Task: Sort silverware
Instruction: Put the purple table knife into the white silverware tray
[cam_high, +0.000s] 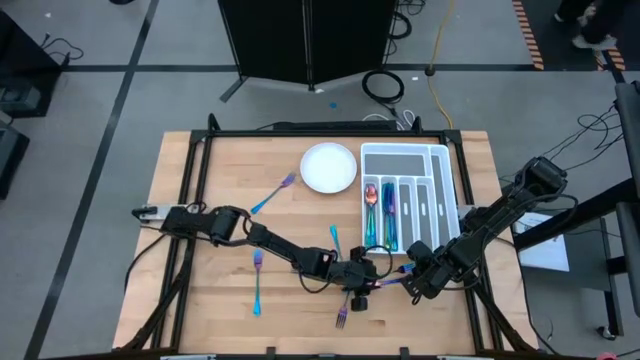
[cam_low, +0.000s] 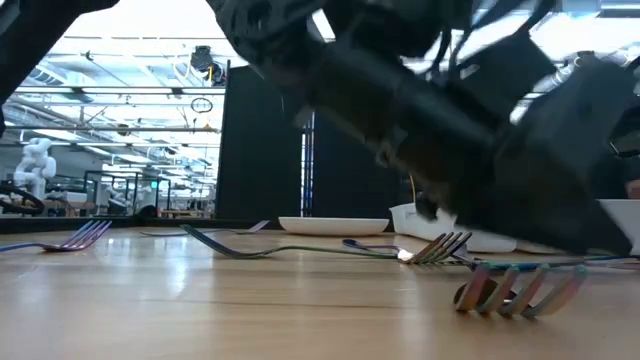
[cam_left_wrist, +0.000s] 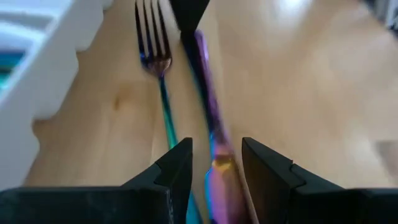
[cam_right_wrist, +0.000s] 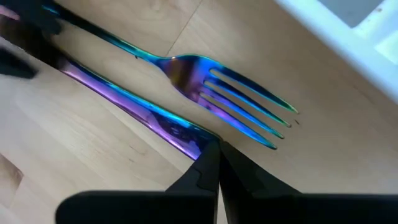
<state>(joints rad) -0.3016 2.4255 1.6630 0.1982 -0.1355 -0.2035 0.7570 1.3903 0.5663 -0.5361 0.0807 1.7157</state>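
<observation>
At the table's near edge, both grippers meet over one purple knife (cam_right_wrist: 134, 109) lying beside a fork (cam_right_wrist: 217, 81) near the tray (cam_high: 445, 190). The right gripper (cam_right_wrist: 214, 152) pinches the knife's end; the left gripper (cam_left_wrist: 214, 165) straddles the other end, fingers spread. This looks like a handover. Next, one gripper must carry it to a tray slot beyond.

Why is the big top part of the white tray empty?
It is empty: the tray's wide top compartment shows only bare grey floor, while silverware lies in the narrow slots below. Why, the pictures don't show.
</observation>
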